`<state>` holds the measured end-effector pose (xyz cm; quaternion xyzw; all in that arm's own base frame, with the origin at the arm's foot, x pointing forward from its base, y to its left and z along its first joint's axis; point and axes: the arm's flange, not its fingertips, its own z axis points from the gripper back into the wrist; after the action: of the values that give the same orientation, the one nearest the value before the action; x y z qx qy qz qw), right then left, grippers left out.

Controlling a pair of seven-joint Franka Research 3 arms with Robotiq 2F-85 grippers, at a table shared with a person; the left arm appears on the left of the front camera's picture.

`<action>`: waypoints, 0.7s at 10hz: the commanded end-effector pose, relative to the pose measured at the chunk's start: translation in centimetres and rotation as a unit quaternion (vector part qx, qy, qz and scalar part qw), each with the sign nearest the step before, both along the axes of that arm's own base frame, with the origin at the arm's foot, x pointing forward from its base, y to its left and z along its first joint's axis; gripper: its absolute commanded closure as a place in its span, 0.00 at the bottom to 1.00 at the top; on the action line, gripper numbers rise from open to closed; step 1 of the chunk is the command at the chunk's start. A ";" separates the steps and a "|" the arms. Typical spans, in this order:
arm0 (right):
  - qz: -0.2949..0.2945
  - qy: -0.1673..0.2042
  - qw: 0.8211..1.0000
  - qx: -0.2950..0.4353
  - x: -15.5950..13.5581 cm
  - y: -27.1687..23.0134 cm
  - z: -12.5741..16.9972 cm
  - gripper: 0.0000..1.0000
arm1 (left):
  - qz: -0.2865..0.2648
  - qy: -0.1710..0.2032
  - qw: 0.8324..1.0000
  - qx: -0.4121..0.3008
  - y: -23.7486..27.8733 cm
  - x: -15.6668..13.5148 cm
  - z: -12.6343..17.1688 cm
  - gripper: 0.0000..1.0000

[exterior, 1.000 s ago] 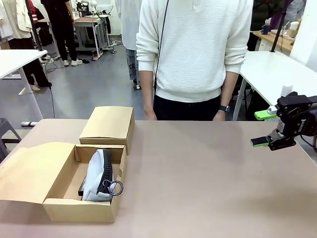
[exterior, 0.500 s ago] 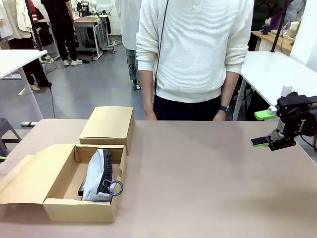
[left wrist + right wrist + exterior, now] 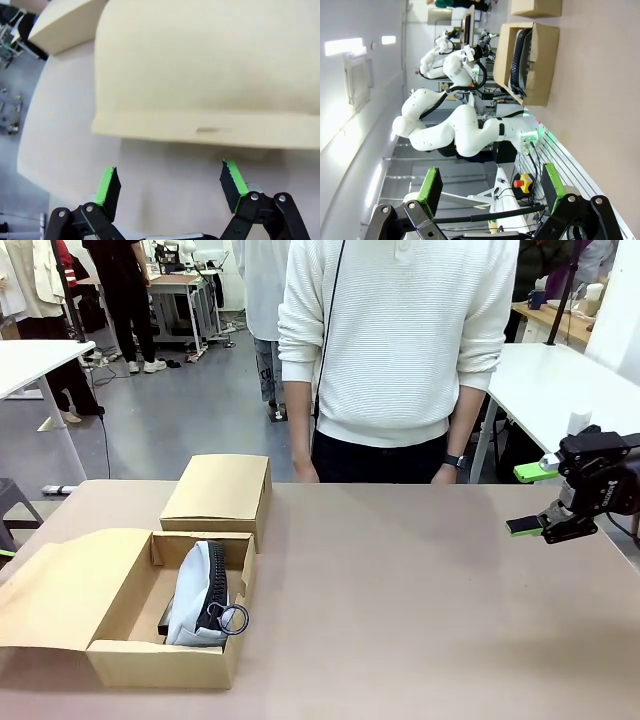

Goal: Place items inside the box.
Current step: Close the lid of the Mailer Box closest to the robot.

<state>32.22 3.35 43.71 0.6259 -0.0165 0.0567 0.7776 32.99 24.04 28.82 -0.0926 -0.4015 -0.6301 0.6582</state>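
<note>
Now, lid [image 3: 60, 585]: tilts slightly, much the same earlier; closing looks near
Box [image 3: 160, 665]: case [image 3: 195, 592] inside; packing seems done
Left claw [image 3: 170, 182]: apart, empty, beside lid
Right claw [image 3: 530, 498]: apart, idle

On my left side of the desk [image 3: 420, 620] sits the open box [image 3: 160, 665], near my edge, its lid flap [image 3: 60, 590] laid out further to my left, and inside it the pencil case [image 3: 200, 590] stands on edge against the right-hand wall. Just behind that box, touching its far wall, is a closed box [image 3: 220, 490], and the person [image 3: 395, 350] stands beyond the far edge, near the middle. My right claw [image 3: 530, 498] hangs over the desk's far right, well apart from the boxes, while my left claw [image 3: 170, 182] hovers just beside the outer edge of the lid flap.
</note>
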 end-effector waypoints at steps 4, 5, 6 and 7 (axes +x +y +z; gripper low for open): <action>0.002 0.002 1.000 0.002 -0.2 -0.1 0.2 0.00 | 0.003 0.006 1.000 -0.020 0.4 0.7 -2.6 0.00; 0.002 0.002 1.000 0.002 -0.2 -0.1 0.2 0.00 | -0.002 0.008 1.000 -0.021 -0.2 0.5 -3.1 0.00; 0.002 0.002 1.000 0.002 -0.2 -0.1 0.2 0.00 | -0.008 0.010 0.999 -0.036 -0.8 0.3 -3.5 0.00; 0.002 0.002 1.000 0.002 -0.2 -0.1 0.2 0.00 | -0.013 0.013 0.999 -0.047 -1.7 0.1 -3.7 0.00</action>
<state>32.22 3.35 43.71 0.6260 -0.0164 0.0567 0.7776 32.95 22.28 26.45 -0.1319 -0.4088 -0.6124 0.6637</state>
